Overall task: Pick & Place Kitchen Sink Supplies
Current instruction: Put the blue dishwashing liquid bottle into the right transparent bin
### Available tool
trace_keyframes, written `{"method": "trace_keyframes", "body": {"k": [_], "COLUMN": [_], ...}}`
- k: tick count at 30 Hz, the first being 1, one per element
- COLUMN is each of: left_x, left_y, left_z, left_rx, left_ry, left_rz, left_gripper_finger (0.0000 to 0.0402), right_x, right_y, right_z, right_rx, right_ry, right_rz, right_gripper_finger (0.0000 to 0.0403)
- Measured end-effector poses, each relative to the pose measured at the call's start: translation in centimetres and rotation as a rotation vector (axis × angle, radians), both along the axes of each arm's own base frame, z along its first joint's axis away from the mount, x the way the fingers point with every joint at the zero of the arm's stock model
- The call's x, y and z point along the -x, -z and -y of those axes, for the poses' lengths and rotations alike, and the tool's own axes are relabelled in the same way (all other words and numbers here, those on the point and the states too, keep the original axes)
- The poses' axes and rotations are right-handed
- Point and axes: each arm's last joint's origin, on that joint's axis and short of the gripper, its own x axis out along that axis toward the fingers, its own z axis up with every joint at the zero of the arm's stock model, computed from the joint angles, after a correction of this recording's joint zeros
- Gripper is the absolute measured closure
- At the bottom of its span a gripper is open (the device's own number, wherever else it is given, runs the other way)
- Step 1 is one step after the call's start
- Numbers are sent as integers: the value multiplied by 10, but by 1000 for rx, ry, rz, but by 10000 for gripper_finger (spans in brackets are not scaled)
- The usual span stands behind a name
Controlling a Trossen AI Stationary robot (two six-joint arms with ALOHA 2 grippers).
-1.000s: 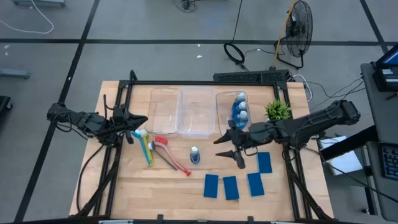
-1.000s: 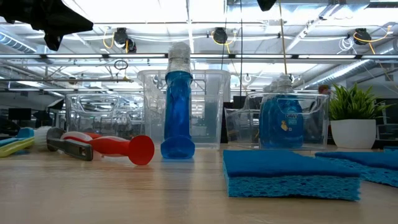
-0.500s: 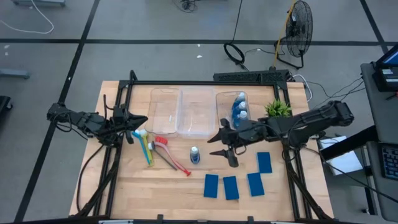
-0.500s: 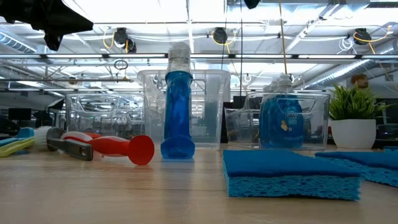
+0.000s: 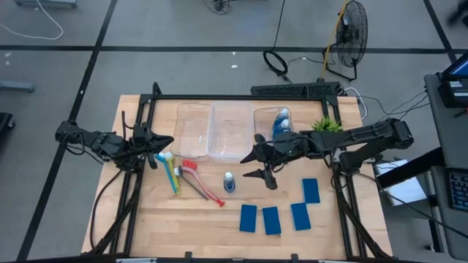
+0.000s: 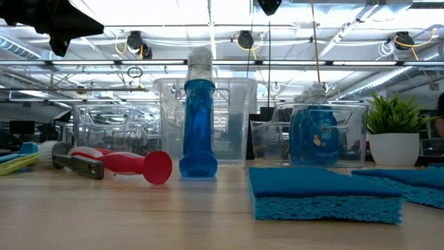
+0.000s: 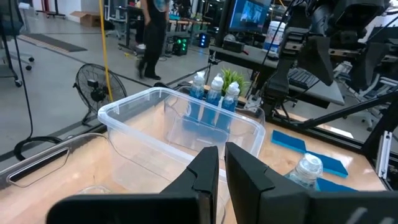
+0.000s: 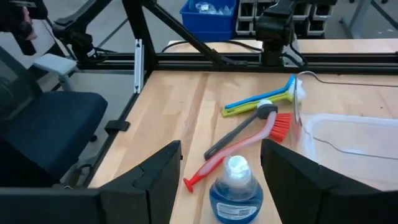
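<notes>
The small blue-and-white plastic bottle [image 5: 229, 182], standing upright and alone on the bare wood near the middle of the pale wooden table [image 5: 146, 219], is judged light, rigid and smooth-walled, so likely slippery and easily tipped; a hold across the narrower upper body, just under the whitish cap, is judged safest. Blue liquid is seen through clear walls, with a rounded base and a pale ribbed cap, well shown in the right wrist view [image 8: 236, 184]. Just beside it lies a red long-handled dish brush [image 5: 201, 183], with a yellow-green brush [image 5: 172, 177] and a light blue brush [image 5: 167, 162] further out towards the left arm. Three matching bottles [image 5: 281, 128] are seen standing inside the nearest clear plastic bin [image 5: 272, 134]; two more clear bins [image 5: 212, 131] sit alongside. Four flat blue rectangular sponges [image 5: 272, 220] lie apart on the near side of the table. The right gripper [image 5: 262, 166] is held above the table just beside the lone bottle, jaws parted wide and empty. The left gripper [image 5: 157, 150] waits by the brush heads, fingers nearly together, nothing held. A small green potted plant [image 5: 326, 128] stands by the bins.
</notes>
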Motion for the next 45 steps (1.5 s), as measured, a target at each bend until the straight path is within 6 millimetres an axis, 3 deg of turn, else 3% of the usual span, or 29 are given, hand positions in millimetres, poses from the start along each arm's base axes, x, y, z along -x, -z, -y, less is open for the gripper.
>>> {"method": "trace_keyframes", "body": {"k": [11, 19, 29, 34, 45], "left_x": [0, 0, 0, 0, 0], "left_y": [0, 1, 1, 1, 2], "left_z": [0, 0, 0, 0, 0], "left_rx": [2, -1, -3, -3, -6], "left_ry": [0, 0, -1, -1, 0], "left_rz": [0, -6, -10, -15, -21], "left_gripper_finger": [369, 369, 369, 369, 369], "right_x": [-26, -38, -62, -71, -86], "right_y": [30, 28, 68, 74, 108], "right_z": [3, 14, 17, 17, 16], "right_rx": [-46, -49, -46, -57, -45], "right_ry": [-34, 2, 14, -4, -1], "right_rz": [-93, -76, -169, -136, -201], "right_gripper_finger": [195, 195, 195, 195, 195]}}
